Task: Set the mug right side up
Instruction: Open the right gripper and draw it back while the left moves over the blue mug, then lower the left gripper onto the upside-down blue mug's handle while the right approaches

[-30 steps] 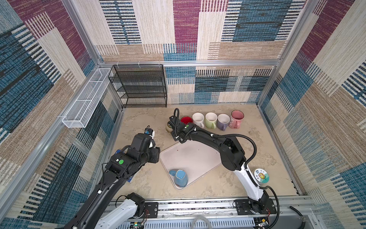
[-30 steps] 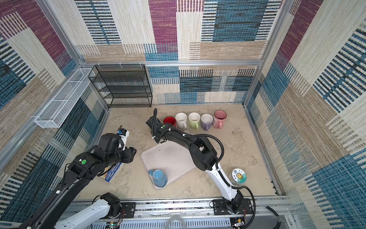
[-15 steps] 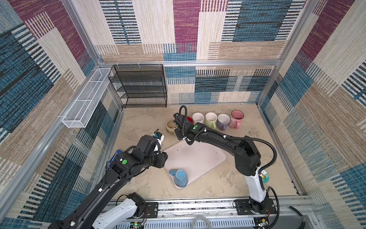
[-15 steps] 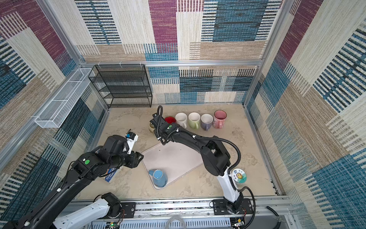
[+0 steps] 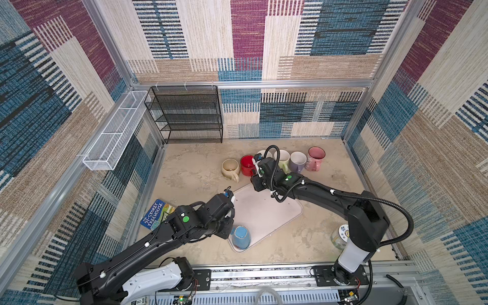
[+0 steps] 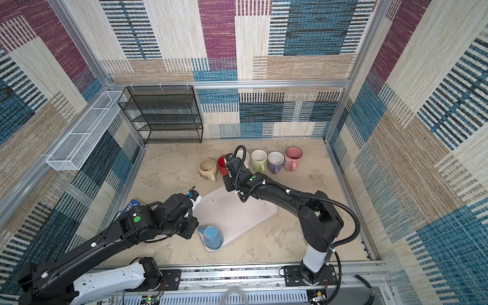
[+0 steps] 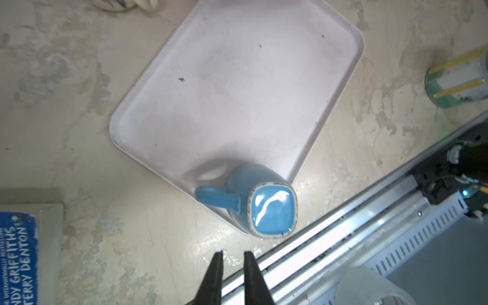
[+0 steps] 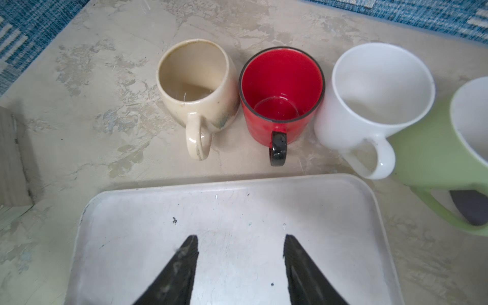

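Upside down on the smooth pale tray (image 7: 237, 79), the blue mug (image 7: 266, 203) shows its glossy, squarish base. My left gripper (image 7: 233, 254) is narrow and empty, and my right gripper (image 8: 241, 239) is spread and empty.

R fingers (image 8: 179, 266) apart over tray (image 8: 237, 206), red mug (image 8: 280, 87) beyond.

book (image 5: 155, 217) half under left arm (image 5: 158, 239), jar (image 5: 338, 237) partly behind right arm (image 5: 330, 200)
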Robot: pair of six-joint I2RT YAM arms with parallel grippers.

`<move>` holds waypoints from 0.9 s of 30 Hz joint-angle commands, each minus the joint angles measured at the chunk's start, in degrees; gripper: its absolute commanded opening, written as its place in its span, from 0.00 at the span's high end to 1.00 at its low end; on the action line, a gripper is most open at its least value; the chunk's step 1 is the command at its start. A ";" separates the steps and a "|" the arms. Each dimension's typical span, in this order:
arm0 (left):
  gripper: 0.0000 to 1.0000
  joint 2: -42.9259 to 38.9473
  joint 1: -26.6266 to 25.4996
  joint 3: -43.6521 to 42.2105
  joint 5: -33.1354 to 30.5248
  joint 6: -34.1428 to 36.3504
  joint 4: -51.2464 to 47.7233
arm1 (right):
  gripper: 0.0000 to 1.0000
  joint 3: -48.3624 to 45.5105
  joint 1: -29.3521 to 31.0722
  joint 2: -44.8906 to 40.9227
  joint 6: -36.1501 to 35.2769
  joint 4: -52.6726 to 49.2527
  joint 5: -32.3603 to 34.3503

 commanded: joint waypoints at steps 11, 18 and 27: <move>0.59 2.79 -12.67 -7.47 -4.56 -15.40 -1.22 | 0.43 -9.55 -1.21 -7.38 2.55 7.54 -3.84; 0.55 7.42 -14.50 -7.61 -5.10 -14.11 6.11 | 0.43 -11.56 -1.71 -9.14 3.40 8.11 -4.17; 0.54 13.96 -13.92 -8.69 -5.58 -12.28 17.82 | 0.42 -16.96 -4.49 -13.53 4.95 8.19 -6.10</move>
